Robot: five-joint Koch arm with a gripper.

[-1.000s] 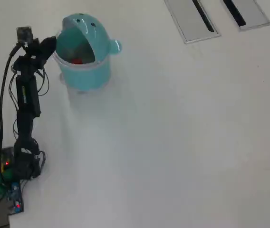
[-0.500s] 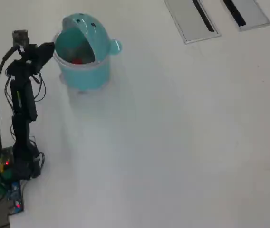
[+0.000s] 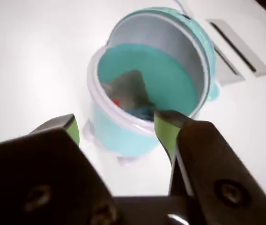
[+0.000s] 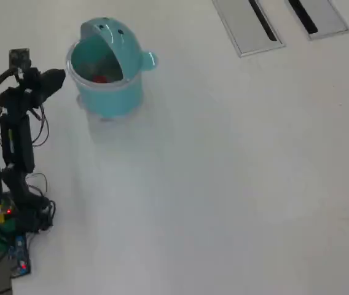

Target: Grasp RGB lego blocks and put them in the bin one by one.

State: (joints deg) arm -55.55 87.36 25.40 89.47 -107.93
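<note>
Lego blocks, a red one [image 4: 99,78] and something blue [image 3: 142,112], lie inside the teal bin [image 4: 110,98] at upper left of the overhead view, lid flipped up. Beside it, the claw [image 3: 116,125] is spread and empty. No block shows on the white tabletop [image 4: 223,172], so dropping looks finished; next comes retreat.

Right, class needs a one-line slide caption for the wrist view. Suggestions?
Open gripper hangs empty before the teal bin, lid up, red block and blue block inside.

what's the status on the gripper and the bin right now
Gripper open, empty, beside the bin. Lid up; red block and something blue inside. No loose blocks on table; nothing blocking.
</note>
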